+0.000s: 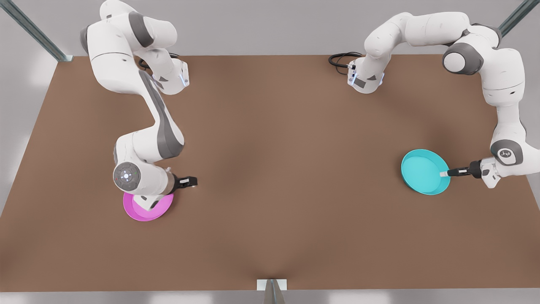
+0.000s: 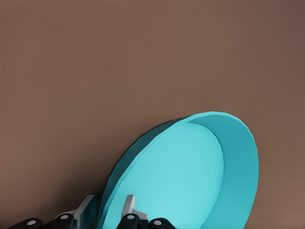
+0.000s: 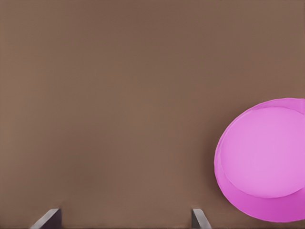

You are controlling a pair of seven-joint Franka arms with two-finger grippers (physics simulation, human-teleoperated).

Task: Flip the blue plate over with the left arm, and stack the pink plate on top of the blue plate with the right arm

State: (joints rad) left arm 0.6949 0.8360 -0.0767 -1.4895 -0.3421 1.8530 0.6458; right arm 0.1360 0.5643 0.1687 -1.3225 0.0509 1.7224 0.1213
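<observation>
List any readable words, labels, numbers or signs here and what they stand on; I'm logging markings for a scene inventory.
No readable text.
The blue plate and the pink plate are plain.
A round emblem on the left arm's wrist joint is too small to read.
A ring of small marks on the right arm's joint cap is too small to read.
</observation>
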